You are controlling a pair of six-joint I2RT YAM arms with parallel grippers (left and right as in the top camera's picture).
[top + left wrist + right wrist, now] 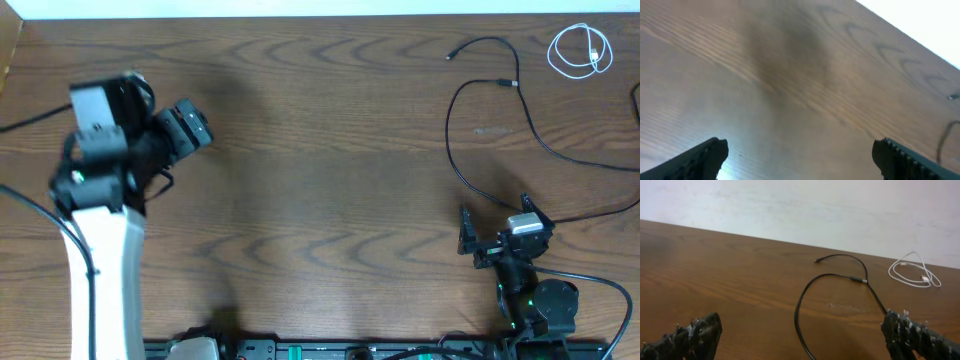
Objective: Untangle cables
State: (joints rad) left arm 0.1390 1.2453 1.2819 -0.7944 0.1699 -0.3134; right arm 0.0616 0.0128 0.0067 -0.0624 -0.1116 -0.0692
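The white cord (580, 50) lies coiled alone at two o'clock, apart from the black cords (448, 135) looping at three o'clock, which seem to cross near one plug (510, 83), so that crossing looks left to part, while the left gripper (799, 155) and right gripper (800, 335) stand wide apart, holding nothing.

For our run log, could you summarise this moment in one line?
left gripper open, empty | right gripper open, empty | black cables looped | white cable coiled, apart
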